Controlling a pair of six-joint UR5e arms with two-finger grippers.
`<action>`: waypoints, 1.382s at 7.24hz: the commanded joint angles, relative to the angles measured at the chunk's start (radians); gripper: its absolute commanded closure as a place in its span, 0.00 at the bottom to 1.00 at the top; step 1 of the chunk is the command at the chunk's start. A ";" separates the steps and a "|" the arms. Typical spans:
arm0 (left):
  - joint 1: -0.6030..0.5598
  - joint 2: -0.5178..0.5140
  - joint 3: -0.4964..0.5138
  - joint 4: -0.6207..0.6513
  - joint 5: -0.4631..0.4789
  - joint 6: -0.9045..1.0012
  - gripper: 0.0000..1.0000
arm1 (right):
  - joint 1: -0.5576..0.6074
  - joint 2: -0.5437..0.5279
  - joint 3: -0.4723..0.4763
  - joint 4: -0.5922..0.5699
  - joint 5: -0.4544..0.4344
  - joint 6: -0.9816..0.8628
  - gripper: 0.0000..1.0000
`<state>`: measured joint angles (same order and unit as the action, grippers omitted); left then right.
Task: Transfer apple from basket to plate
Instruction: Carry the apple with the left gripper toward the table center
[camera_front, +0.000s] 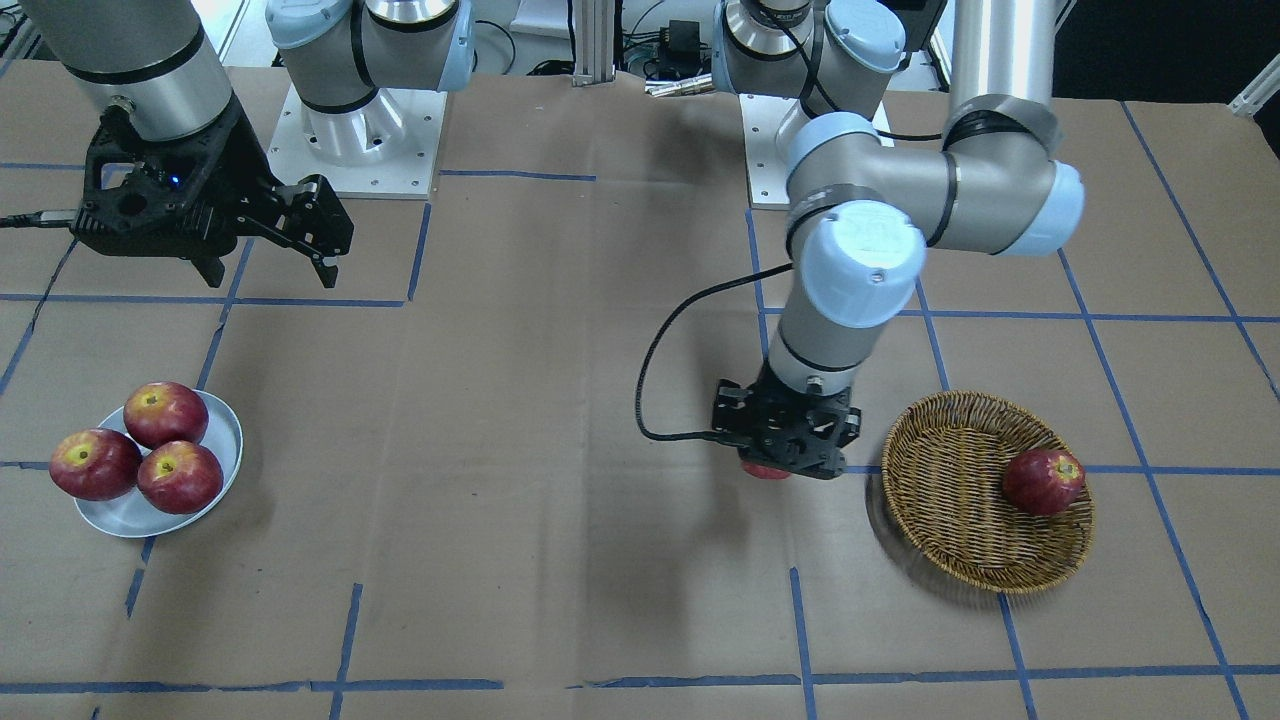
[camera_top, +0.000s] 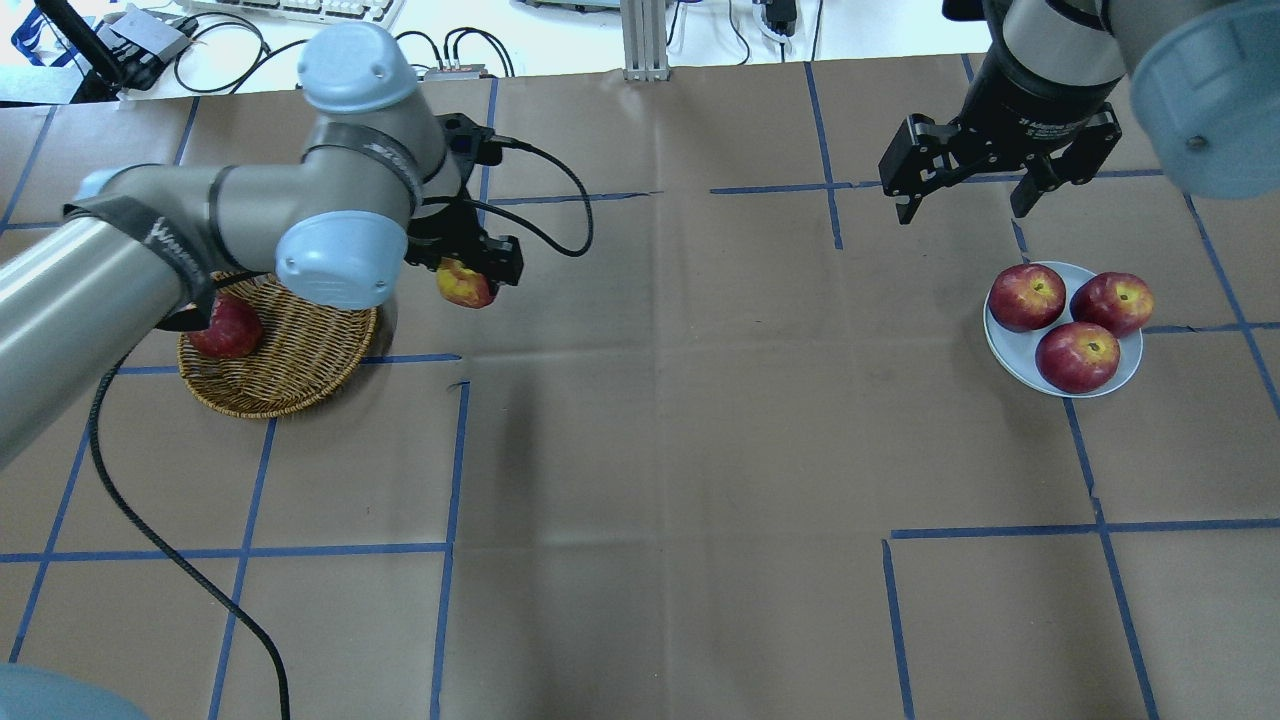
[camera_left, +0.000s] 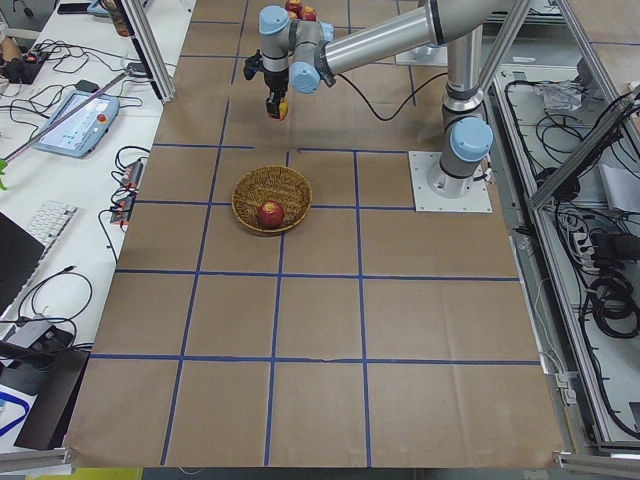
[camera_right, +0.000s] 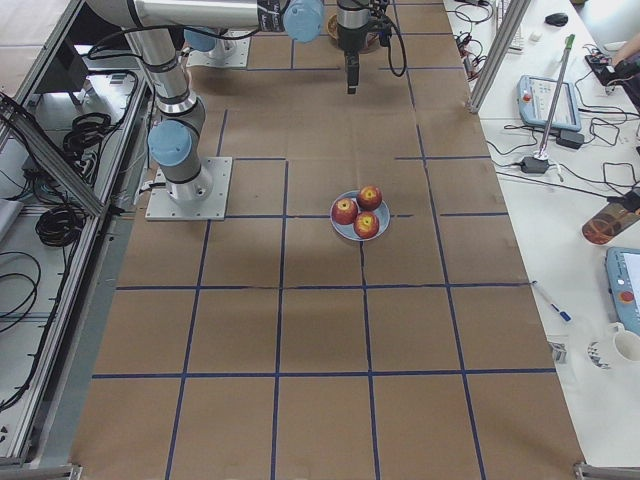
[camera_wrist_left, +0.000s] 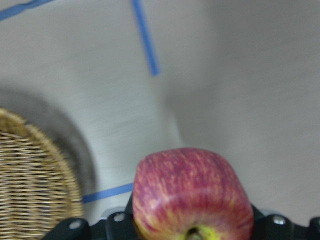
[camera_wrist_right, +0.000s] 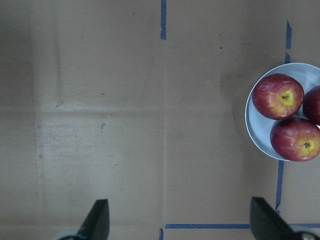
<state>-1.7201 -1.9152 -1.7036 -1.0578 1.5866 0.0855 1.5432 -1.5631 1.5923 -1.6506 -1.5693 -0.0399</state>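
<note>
My left gripper is shut on the pale pinkish-red apple and holds it above the table, just outside the wicker basket. The apple fills the bottom of the left wrist view, with the basket's rim at the left. In the front view only a red sliver of the apple shows under the gripper. The white plate sits far to the right and holds three dark red apples. My right gripper hangs open and empty above the table behind the plate.
One dark red apple lies in the basket. The three apples crowd the plate. Blue tape lines cross the brown paper table. The left arm's black cable trails over the table's near left.
</note>
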 joint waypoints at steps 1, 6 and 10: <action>-0.157 -0.108 0.071 0.030 0.001 -0.191 0.65 | 0.000 0.000 0.000 0.000 0.000 0.000 0.00; -0.207 -0.215 0.085 0.108 0.032 -0.213 0.65 | 0.000 0.002 0.000 0.000 0.000 0.000 0.00; -0.211 -0.235 0.087 0.108 0.030 -0.211 0.60 | 0.000 0.002 0.000 0.000 0.000 0.000 0.00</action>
<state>-1.9310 -2.1481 -1.6171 -0.9497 1.6179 -0.1265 1.5432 -1.5621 1.5923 -1.6506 -1.5693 -0.0399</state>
